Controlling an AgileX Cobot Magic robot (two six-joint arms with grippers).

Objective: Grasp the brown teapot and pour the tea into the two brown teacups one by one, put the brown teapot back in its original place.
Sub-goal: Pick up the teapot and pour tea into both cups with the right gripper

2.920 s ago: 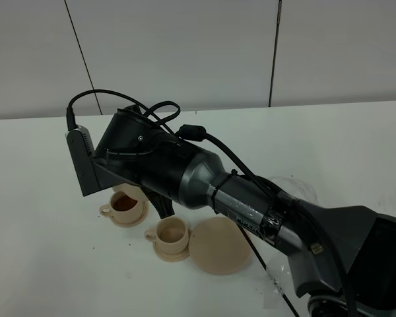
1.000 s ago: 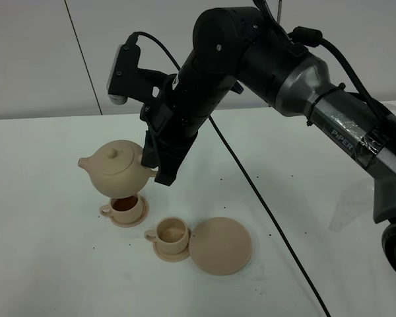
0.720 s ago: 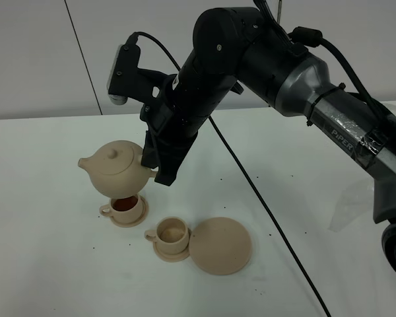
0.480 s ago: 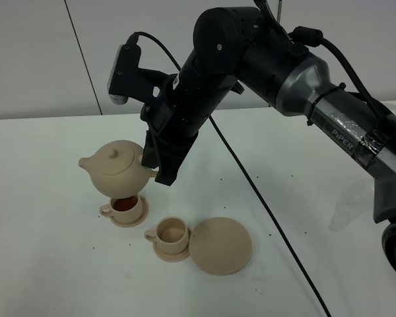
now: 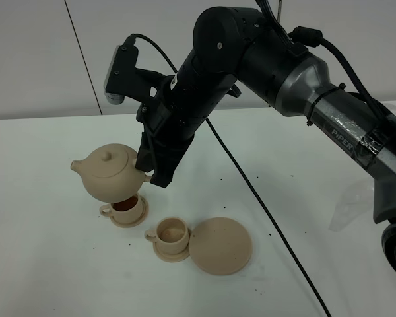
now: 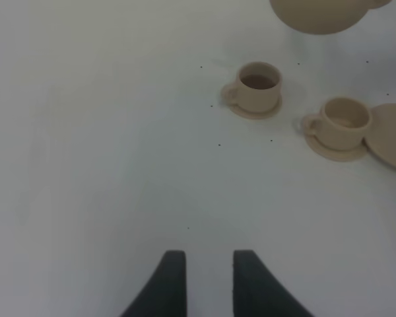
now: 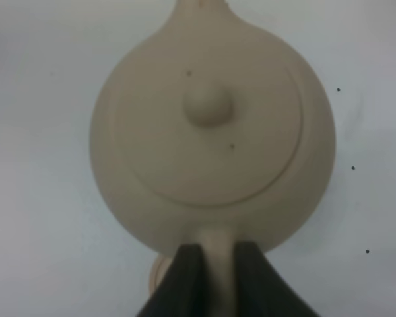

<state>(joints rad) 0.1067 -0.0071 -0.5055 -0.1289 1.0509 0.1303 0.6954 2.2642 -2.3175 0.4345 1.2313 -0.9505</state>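
You are drifting the brown teapot (image 5: 109,175), handle clamped tight in the right claw (image 5: 154,176), toward the table (image 5: 330,198) left edge. The second teacup (image 5: 171,232) is awaiting tea.

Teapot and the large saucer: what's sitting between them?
In the exterior high view, one teacup on its small saucer sits between the held teapot and the large saucer, close against the saucer's rim; the other teacup is under the teapot.
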